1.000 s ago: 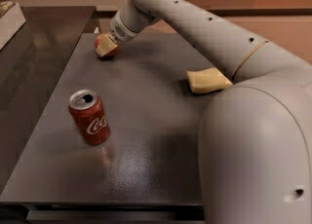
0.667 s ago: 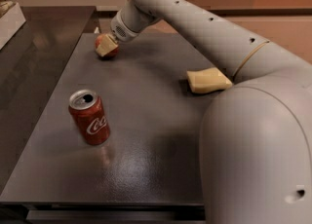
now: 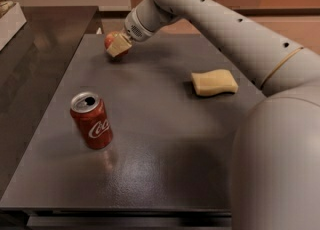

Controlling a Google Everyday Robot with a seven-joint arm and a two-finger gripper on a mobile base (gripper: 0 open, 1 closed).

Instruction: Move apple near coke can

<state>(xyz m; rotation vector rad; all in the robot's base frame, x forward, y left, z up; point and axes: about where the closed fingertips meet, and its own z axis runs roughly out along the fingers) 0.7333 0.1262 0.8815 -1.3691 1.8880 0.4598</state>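
Note:
The apple [image 3: 110,39], small and red, is at the far left of the dark table [image 3: 165,139], held in my gripper [image 3: 117,45]. A tan finger pad [image 3: 120,48] covers its front, and the gripper is shut on it, at or just above the tabletop. The coke can [image 3: 91,120], red with white script and a silver top, stands upright near the table's front left, well apart from the apple and nearer the camera. My arm reaches in from the right across the back of the table.
A pale yellow wavy sponge [image 3: 214,82] lies on the right side of the table. A white box [image 3: 9,16] sits on the darker counter at far left. My arm's large white body [image 3: 280,164] fills the lower right.
The gripper has shifted slightly right and closed on the red apple. The can and the sponge have not moved.

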